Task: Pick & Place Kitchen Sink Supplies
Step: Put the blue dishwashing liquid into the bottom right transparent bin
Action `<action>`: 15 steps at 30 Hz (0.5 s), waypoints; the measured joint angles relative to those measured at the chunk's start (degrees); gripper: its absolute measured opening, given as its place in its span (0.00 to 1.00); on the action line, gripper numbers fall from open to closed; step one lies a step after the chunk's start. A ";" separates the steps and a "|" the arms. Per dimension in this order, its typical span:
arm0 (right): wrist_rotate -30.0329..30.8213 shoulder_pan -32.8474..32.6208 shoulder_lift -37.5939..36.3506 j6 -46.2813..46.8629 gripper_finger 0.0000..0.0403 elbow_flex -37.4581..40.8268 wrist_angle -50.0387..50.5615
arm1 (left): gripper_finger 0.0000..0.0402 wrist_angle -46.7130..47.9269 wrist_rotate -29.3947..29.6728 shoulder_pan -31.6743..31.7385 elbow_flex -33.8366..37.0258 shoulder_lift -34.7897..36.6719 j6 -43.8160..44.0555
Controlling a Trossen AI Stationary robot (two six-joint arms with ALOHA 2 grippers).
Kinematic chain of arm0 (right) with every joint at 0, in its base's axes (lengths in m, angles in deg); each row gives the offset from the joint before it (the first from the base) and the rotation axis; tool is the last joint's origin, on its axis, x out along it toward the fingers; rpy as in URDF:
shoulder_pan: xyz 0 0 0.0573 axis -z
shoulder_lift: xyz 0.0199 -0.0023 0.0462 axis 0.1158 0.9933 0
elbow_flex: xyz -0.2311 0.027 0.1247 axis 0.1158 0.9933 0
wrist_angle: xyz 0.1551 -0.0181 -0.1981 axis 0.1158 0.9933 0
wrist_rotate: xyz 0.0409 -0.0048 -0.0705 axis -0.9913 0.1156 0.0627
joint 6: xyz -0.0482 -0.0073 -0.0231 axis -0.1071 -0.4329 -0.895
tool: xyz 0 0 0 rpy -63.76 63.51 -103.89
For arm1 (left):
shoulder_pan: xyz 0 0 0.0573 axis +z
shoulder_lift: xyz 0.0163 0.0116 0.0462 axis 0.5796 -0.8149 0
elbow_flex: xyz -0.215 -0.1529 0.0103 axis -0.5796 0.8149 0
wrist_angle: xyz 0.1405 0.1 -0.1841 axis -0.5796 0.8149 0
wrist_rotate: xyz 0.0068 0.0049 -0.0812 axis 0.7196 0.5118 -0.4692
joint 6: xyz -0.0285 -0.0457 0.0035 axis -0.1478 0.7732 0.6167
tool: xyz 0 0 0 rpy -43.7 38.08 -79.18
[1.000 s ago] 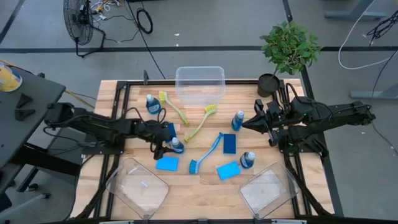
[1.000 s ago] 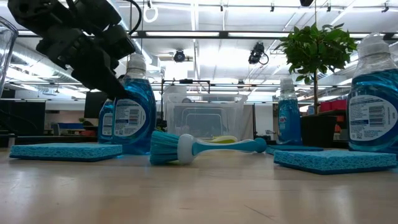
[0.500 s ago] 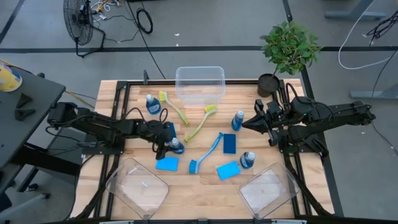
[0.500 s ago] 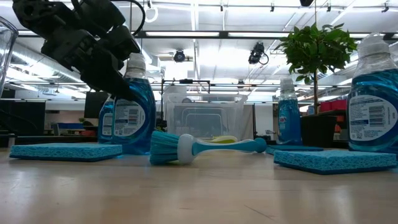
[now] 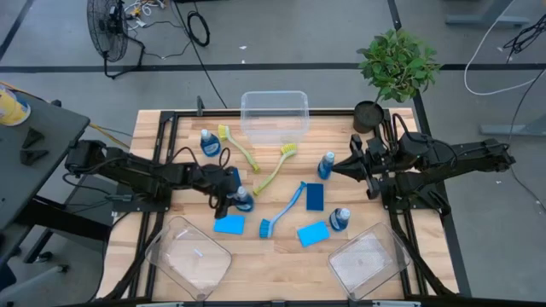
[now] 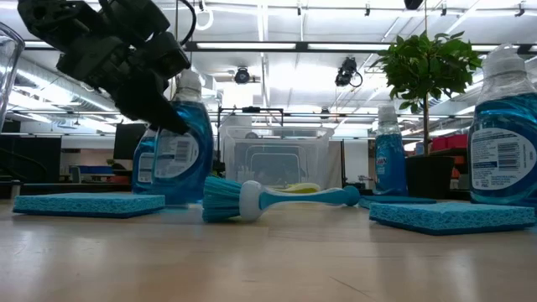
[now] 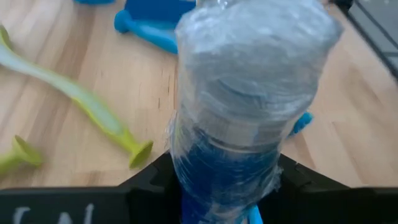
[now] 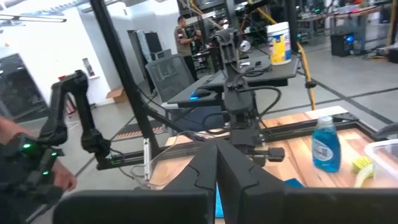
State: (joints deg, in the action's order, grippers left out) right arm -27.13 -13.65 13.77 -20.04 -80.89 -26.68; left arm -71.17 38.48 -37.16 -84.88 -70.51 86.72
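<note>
My left gripper [image 5: 230, 194] is shut on a small blue soap bottle [image 5: 243, 201] left of the table's middle, and this also shows in the low view [image 6: 180, 143]. My right gripper [image 5: 341, 169] is shut and empty beside another bottle [image 5: 327, 164]. Two more bottles stand at the far left [image 5: 207, 142] and the near right [image 5: 339, 219]. Light blue sponges [image 5: 229, 224] [image 5: 313, 233] and a dark blue sponge [image 5: 315, 196] lie flat. Two yellow-green brushes [image 5: 239, 147] [image 5: 277, 166] and a blue brush [image 5: 283, 209] lie in the middle. My left gripper pinches the bottle's upper body [image 7: 217, 186], just below the film-wrapped cap [image 7: 249, 56], with one finger on each side. The fingers [image 6: 147, 96] come slanting down from the table's left. The bottle leans a little, and its base is at the table top or just off it.
A clear bin [image 5: 274, 115] stands at the far middle. Two more clear bins sit at the near left [image 5: 189, 256] and near right [image 5: 368, 260]. A potted plant [image 5: 397, 68] stands at the far right corner. A dark blue sponge [image 5: 234, 176] lies beside my left gripper.
The bottle in my left gripper has tipped a little, its cap leaning toward the table's right. My left gripper has shifted slightly with it.
</note>
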 joint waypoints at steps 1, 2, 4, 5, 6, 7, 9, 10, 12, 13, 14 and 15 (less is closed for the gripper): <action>0.01 -0.01 0.00 -0.01 0.02 0.00 0.00 | 0.37 -0.08 -0.10 0.00 -0.69 0.00 0.00; 0.01 0.01 0.00 -0.01 0.02 0.00 0.00 | 0.37 -0.18 -0.14 0.00 -1.54 0.00 -0.03; 0.01 -0.01 0.00 -0.01 0.02 0.00 0.00 | 0.36 -0.03 -0.14 0.00 -3.58 0.00 -0.07; 0.00 -0.01 0.00 -0.01 0.02 0.00 0.00 | 0.36 0.10 -0.14 0.01 -4.67 0.00 -0.09; -0.01 -0.01 0.00 -0.01 0.02 0.00 0.00 | 0.36 0.30 -0.14 0.02 -5.86 0.00 -0.13; 0.00 -0.01 0.00 -0.01 0.02 0.00 0.00 | 0.36 0.65 -0.14 0.02 -7.15 0.00 -0.34; 0.00 -0.01 0.00 -0.01 0.02 0.00 0.00 | 0.36 1.90 -0.11 0.02 -10.03 0.00 -1.18; 0.01 -0.01 0.00 -0.01 0.02 0.00 -0.02 | 0.36 2.87 -0.09 0.02 -11.60 0.00 -1.68; 0.01 -0.01 0.00 -0.02 0.02 0.00 -0.39 | 0.36 5.52 0.02 0.02 -14.84 0.00 -3.32; 0.00 -0.01 0.00 -0.03 0.02 0.00 -0.80 | 0.36 7.00 0.08 0.02 -16.62 0.00 -4.38; 0.00 -0.01 0.00 -0.03 0.02 0.00 -1.36 | 0.36 8.23 0.58 0.00 -18.31 0.00 -4.97; 0.01 -0.01 0.00 -0.05 0.02 0.00 -1.98 | 0.36 9.54 1.18 0.00 -20.06 0.00 -5.76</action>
State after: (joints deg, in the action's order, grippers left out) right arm -27.12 -13.66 13.77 -20.08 -80.89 -28.66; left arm -61.63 39.67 -37.16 -104.94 -70.51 80.97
